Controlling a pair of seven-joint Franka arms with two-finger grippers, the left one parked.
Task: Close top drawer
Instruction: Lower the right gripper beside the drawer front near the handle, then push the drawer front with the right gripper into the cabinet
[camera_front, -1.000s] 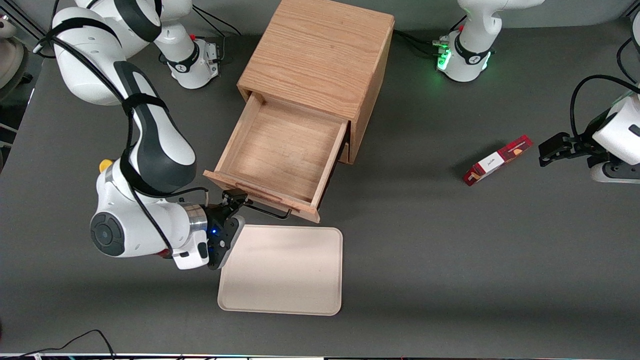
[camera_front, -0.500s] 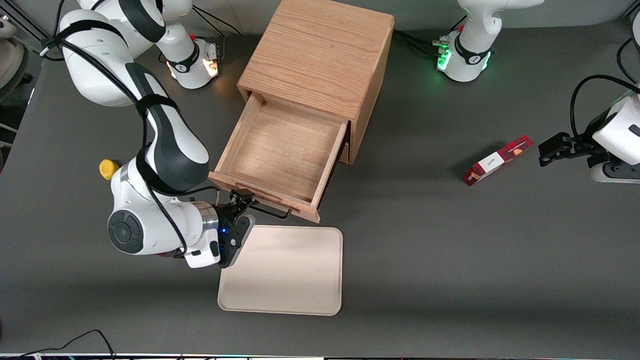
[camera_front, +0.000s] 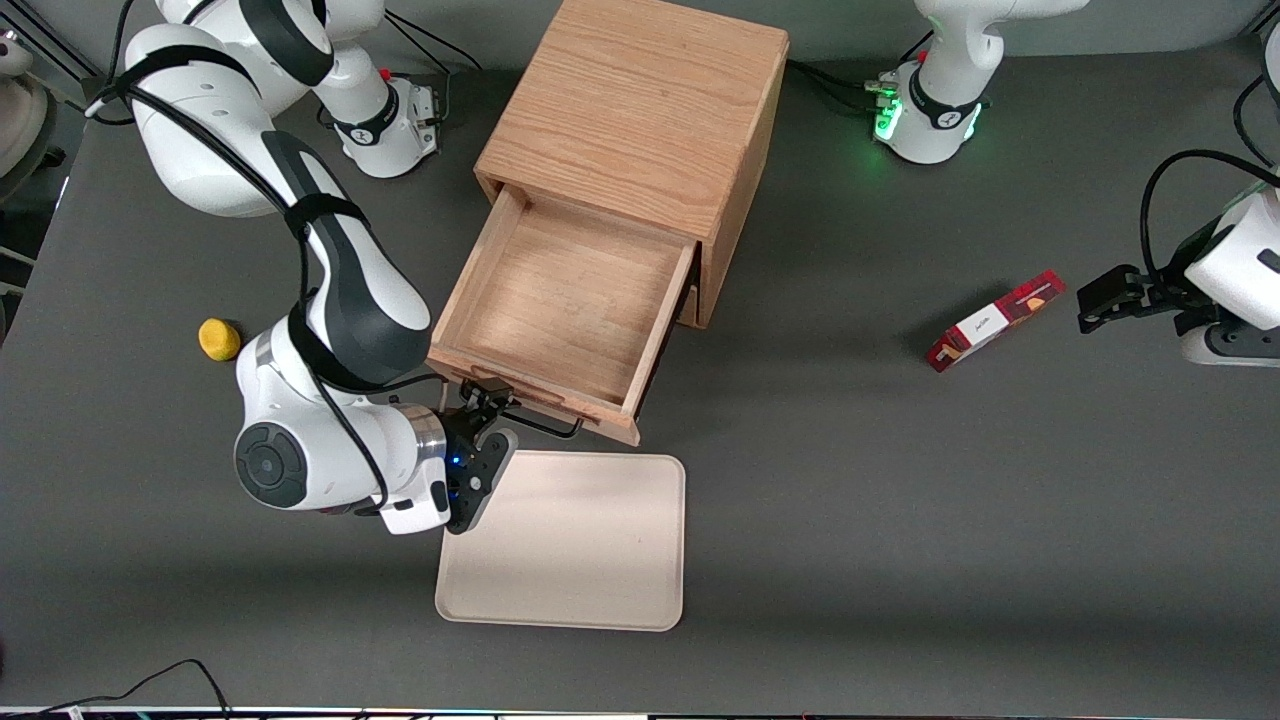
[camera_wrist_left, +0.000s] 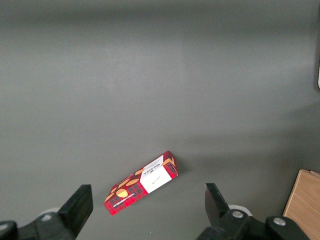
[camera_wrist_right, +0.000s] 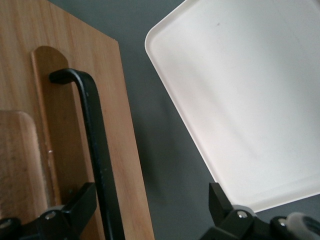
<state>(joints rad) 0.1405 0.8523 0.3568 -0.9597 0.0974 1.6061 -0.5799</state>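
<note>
Scanning the front view from nine o'clock across to three: a small yellow object sits alone on the surface toward the working arm's end, playing no part in the task.

Next comes the claw, low at the drawer front, at about seven o'clock of the wooden cabinet. Its fingers are apart. The black wire handle runs between them, close against one finger, and nothing is clamped. That pose suits a push: with the fingers open against the front panel, the arm can likely drive the drawer inward without needing a grip.

The top drawer is pulled well out of the cabinet, toward the front camera. Its shallow oak box is bare inside, so nothing should snag as it slides. It juts toward seven o'clock, as the cabinet itself stands turned, so the push probably has to run toward one o'clock, along the drawer's rails.

A cream tray lies flat just in front of the drawer, at its six o'clock, nearer the camera. The claw works in the narrow gap between them.

Toward the parked arm's end, at three o'clock of the cabinet and well apart, a red box lies on its side.

The surface is a matte dark grey sheet; cables trail at its edges.
</note>
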